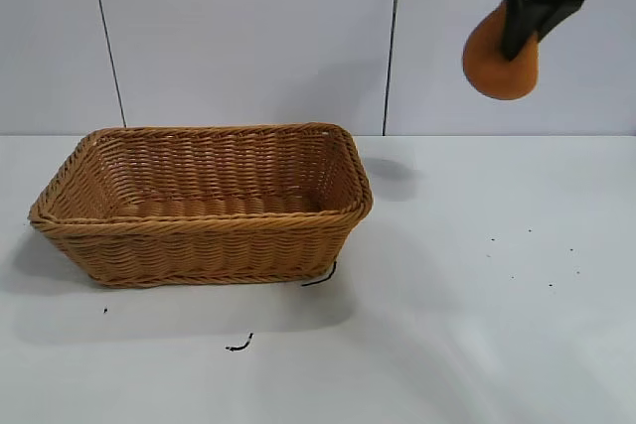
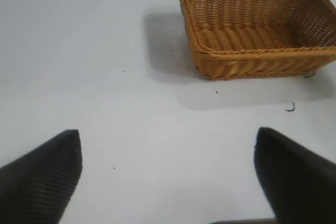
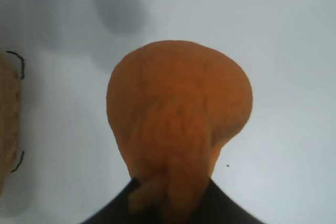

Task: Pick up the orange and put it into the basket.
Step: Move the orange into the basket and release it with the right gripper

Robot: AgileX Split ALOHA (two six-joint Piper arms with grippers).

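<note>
The orange (image 1: 500,59) hangs high in the air at the upper right, held by my right gripper (image 1: 525,32), which is shut on its knobby neck. In the right wrist view the orange (image 3: 178,114) fills the middle, and the black fingers (image 3: 226,208) close round its neck. The tan wicker basket (image 1: 204,230) stands on the white table at the left, well below and left of the orange, and it holds nothing. My left gripper (image 2: 168,177) is open and empty above bare table, with the basket (image 2: 260,61) farther off.
The white table (image 1: 477,325) carries a few small dark specks and two short dark strands (image 1: 238,345) near the basket's front right corner. A pale panelled wall stands behind. An edge of the basket (image 3: 8,114) shows in the right wrist view.
</note>
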